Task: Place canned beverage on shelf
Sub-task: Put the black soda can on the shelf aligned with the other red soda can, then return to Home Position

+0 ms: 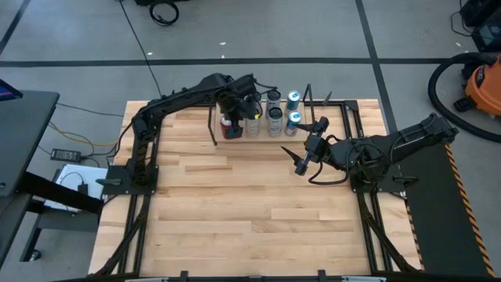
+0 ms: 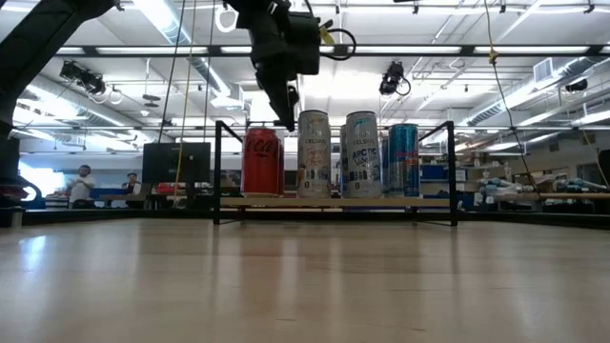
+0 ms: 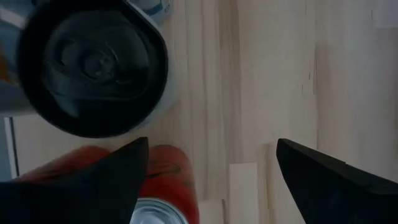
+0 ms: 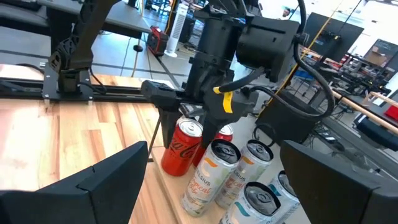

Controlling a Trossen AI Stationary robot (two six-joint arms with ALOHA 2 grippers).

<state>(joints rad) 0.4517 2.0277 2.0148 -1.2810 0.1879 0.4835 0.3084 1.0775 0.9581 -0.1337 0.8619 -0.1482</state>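
The shelf (image 2: 429,202) stands at the table's far middle, a light-wood platform with a black rod frame at each end. On it stand two rows of red, white and blue cans (image 2: 403,159), all upright on their bases. My left gripper (image 2: 286,112) hangs open just above the red cans (image 3: 165,180), pointing steeply down, with part of a red can and bare wood between its fingers. My right gripper (image 1: 300,163) waits open to the right of the shelf, above the table, and holds nothing.
A black-lidded can (image 3: 93,62) stands close beside my left gripper. Bare wooden tabletop (image 1: 250,211) stretches over the whole near half. A vacuum cleaner (image 1: 470,82) stands on the floor at the far right. People sit in the room behind (image 2: 81,186).
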